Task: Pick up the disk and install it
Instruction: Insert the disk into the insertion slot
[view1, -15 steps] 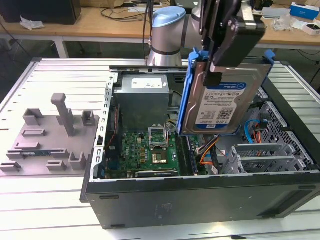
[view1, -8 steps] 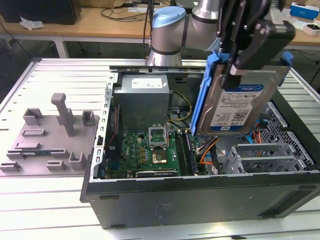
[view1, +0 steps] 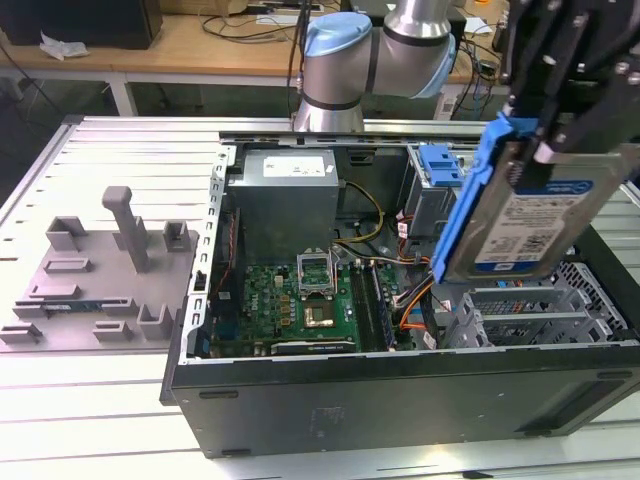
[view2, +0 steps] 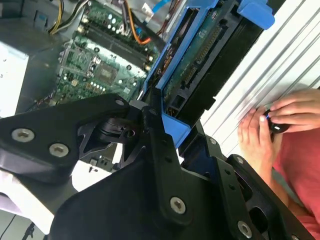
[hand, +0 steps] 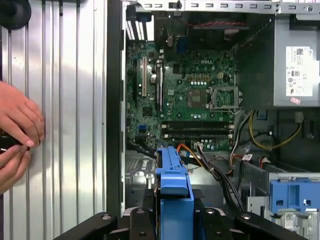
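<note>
Your claw (view1: 540, 150) is clamped on the disk (view1: 530, 225), one finger on each side, and holds it in the air above the open computer case (view1: 400, 400). In the exterior view the disk hangs tilted at about 3 o'clock from the motherboard (view1: 300, 300). Its label face is toward the camera and its blue carrier bracket runs along its 9 o'clock edge. The label is white and blue with lines of print and barcodes, but you cannot make out the wording.

The power supply (view1: 285, 195) sits at 12 o'clock from the motherboard and carries a white printed sticker, seen in the first wrist view. A blue latch (view1: 440, 165) on the drive cage sits just beside the disk, at its 10 o'clock. A gray fixture (view1: 100, 270) stands on the desk (view1: 100, 400), at 9 o'clock from the case. In both wrist views a person's hands (hand: 17, 130) hold a small dark object over the ribbed desk.
</note>
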